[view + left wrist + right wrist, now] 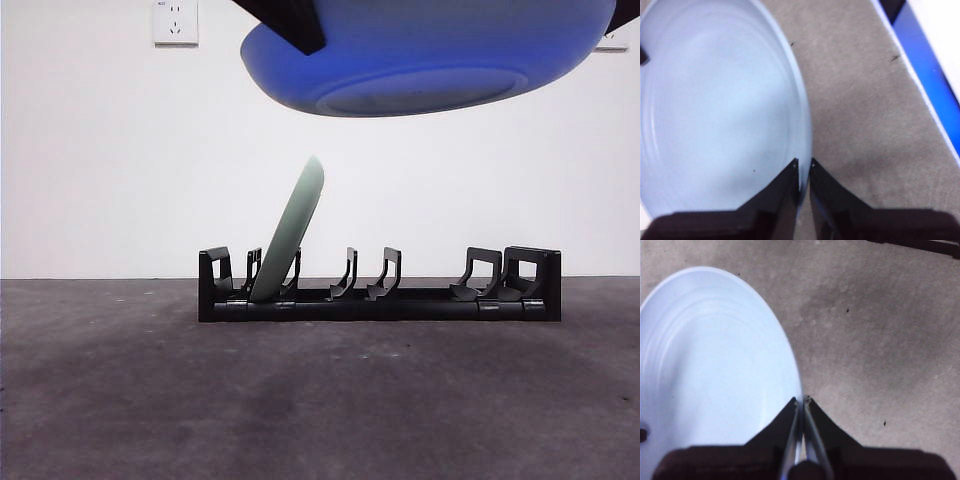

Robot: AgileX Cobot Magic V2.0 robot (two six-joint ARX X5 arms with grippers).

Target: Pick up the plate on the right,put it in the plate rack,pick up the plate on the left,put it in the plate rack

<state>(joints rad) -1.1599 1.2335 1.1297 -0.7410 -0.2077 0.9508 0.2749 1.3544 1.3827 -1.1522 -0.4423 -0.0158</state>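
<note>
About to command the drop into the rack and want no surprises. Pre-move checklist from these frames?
1. Left claw grip: ok, jaws closed on the blue plate's rim.
2. Right claw grip: ok, jaws closed on the plate's rim too.
3. Single holder before tilting: not ok, both claws appear to clamp the same plate.
4. Clearance: ok, the blue plate hangs well above the plate rack.
5. Free slots: ok, the green plate leans near the end at the front view's left; the middle and other-end prongs stand empty.
6. Plate attitude: not ok, near flat with its underside showing, not on edge.
7. Depth alignment over a slot: cannot tell.
</note>
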